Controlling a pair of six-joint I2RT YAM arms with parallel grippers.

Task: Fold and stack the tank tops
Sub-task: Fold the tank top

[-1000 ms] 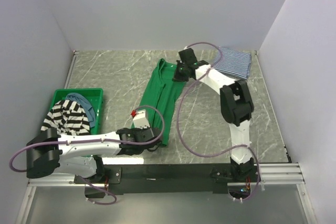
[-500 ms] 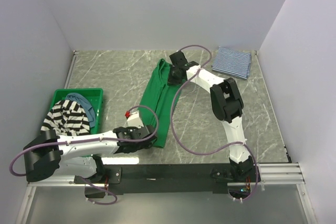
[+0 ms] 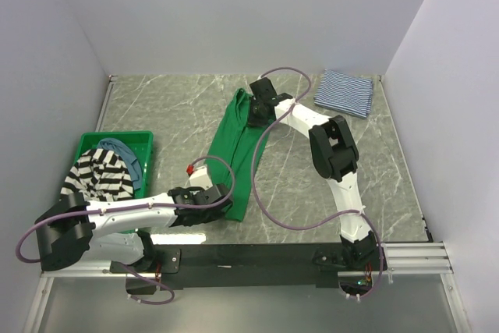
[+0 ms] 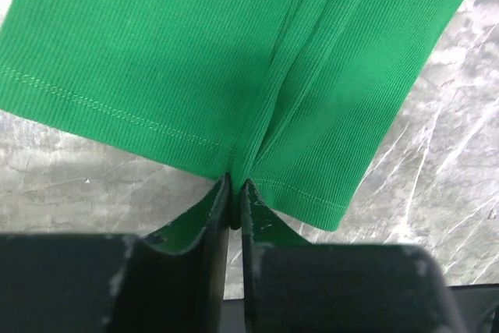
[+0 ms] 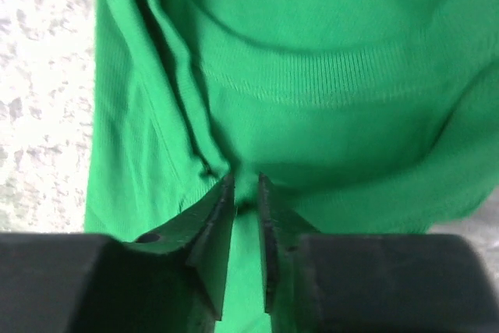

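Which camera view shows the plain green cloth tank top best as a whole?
The top external view: the plain green cloth tank top lies there full length on the grey marble table, folded lengthwise. The left wrist view shows only its stitched bottom hem, the right wrist view only its neckline end.

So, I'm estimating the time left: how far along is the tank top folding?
Done: the navy-white striped tank top lies folded at the far right corner. In hand: the green tank top, folded lengthwise, pinched at its hem by the left gripper and near its neckline by the right gripper. Left: the black-white striped top and dusty blue top, bunched in the green bin.
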